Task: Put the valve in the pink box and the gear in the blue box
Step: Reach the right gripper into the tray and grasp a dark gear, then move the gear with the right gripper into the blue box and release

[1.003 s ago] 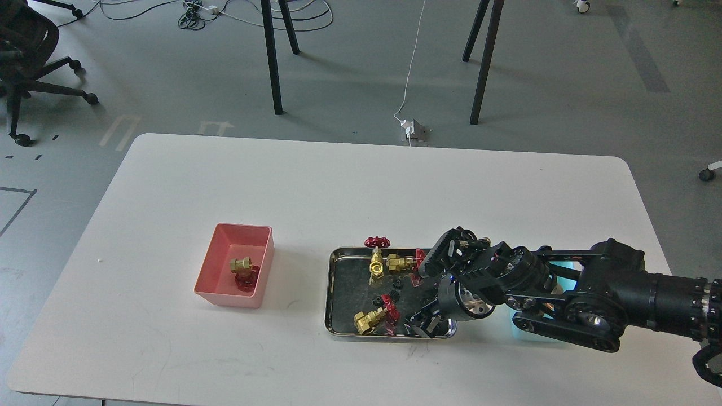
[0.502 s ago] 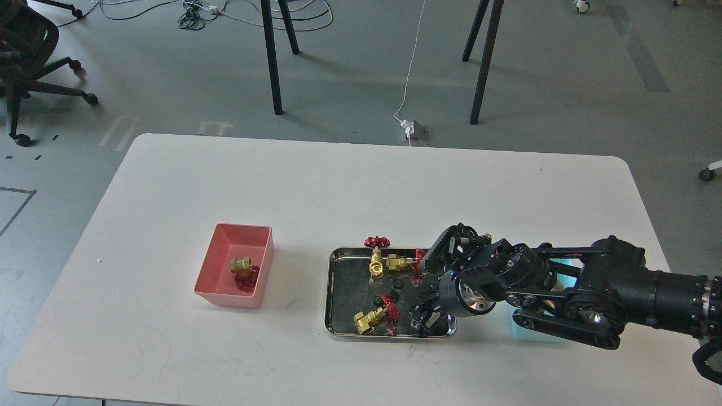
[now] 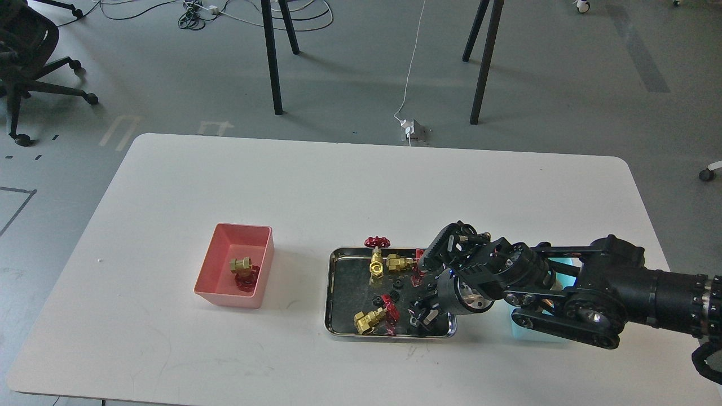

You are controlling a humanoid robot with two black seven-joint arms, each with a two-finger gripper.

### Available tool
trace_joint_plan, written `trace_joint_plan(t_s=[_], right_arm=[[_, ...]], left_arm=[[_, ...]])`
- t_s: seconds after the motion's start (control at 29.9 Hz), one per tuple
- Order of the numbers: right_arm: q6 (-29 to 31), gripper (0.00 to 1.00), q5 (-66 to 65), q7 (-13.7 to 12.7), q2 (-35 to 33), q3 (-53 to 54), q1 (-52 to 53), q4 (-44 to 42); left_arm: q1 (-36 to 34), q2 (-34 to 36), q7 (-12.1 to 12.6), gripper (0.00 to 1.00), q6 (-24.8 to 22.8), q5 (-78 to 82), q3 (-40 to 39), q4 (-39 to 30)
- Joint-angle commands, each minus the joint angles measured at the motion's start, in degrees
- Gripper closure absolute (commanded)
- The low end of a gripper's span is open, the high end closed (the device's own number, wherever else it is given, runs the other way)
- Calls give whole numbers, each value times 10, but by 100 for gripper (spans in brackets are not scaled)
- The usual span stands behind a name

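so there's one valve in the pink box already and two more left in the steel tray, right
Not quite: the head view shows three valves left in the steel tray, not two. One valve does lie in the pink box.

Our right gripper [image 3: 424, 316] is hanging over the tray's [image 3: 333, 293] near right corner. Three valves [image 3: 369, 319] are lying in the tray to its left, gears [image 3: 394, 294] among them. Farther left, the pink box [image 3: 217, 279] is holding a valve; the blue box [image 3: 522, 332] is sitting behind our wrist, to the right.
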Motion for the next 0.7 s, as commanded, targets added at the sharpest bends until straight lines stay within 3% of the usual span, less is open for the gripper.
trace_joint_plan(t_s=[0.0,0.17,0.3,0.54,0.67], right_arm=[[0,91,2,0,-2,5,3,10],[0,91,10,-8,-45,57,13,81],[0,90,18,-10,-125,119,10,113],[0,90,73,-7,-328,128,-6,207],[0,90,77,-3,-386,131,-49,225]], left_arm=[[1,0,0,1,0,1,0,1],[1,-2,0,1,1,1,1,1],[2,-3,1,1,1,1,2,1],[2,-3,1,1,1,1,2,1],[1,-2,1,1,2,1,2,1]])
